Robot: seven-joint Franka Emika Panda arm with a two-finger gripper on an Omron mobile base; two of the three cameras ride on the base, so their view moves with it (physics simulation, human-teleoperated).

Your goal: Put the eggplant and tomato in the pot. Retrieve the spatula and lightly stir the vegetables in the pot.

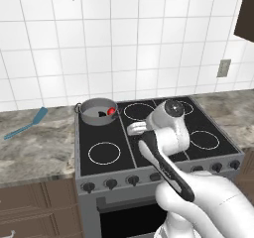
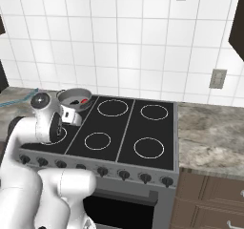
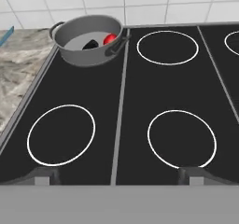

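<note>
Eggplant [image 3: 91, 44] and tomato [image 3: 109, 39] sit in pot [image 3: 74, 55], upper left; hand [image 3: 119, 175] wide, empty, free for spatula [image 1: 27, 123] on table [image 1: 34, 150], far left.

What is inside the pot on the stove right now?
Inside the pot lie the dark eggplant and the red tomato, side by side on its grey floor. The near wall hides their lower parts, so contact between them cannot be judged.
</note>
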